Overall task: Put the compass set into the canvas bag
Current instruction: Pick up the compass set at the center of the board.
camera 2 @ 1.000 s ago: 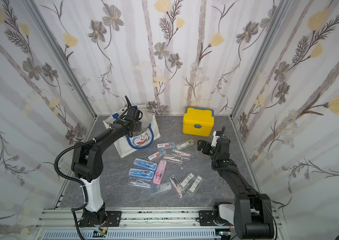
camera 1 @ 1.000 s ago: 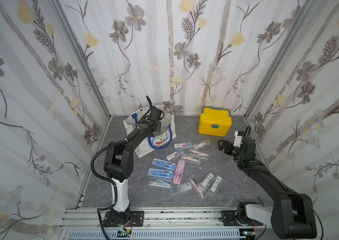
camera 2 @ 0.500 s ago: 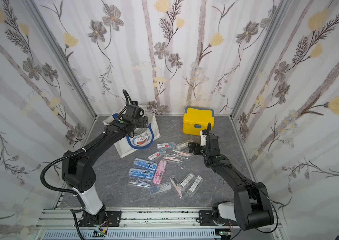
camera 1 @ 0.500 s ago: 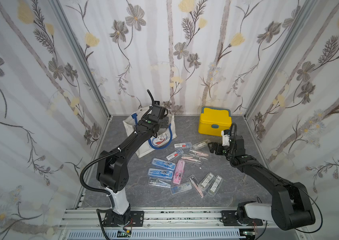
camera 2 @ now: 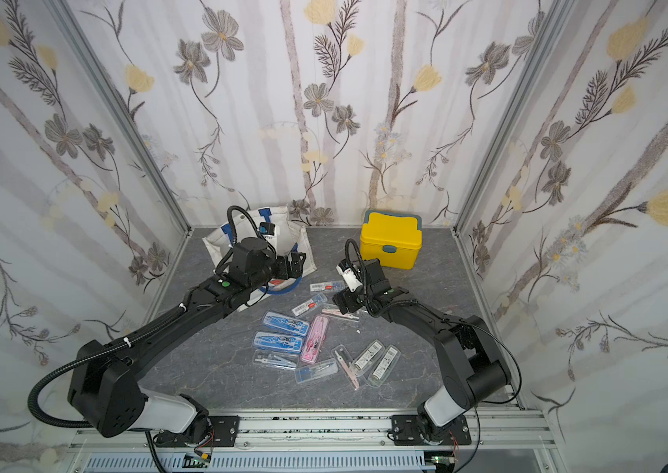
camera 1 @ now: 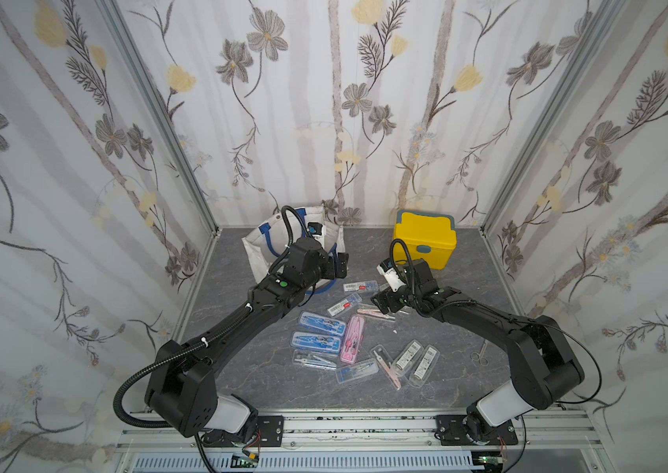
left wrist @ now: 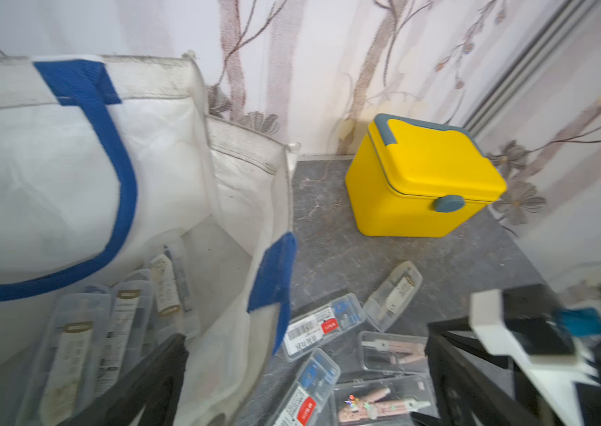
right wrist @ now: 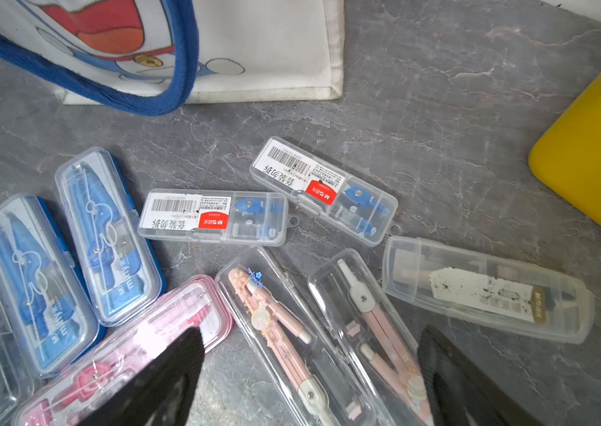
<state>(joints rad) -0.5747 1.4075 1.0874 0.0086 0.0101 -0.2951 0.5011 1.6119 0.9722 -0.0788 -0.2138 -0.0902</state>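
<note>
Right gripper [right wrist: 312, 343], jaws spread, over the pink compass set [right wrist: 280, 332] lying just before the canvas bag [right wrist: 273, 55], long axis across the closing line; left gripper [left wrist: 306, 343] also spread.

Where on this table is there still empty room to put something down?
Bare grey tabletop lies between the canvas bag and the yellow box at the back, and along the front edge near the rail. The middle is crowded with compass cases, and small scissors lie at the front right.
</note>
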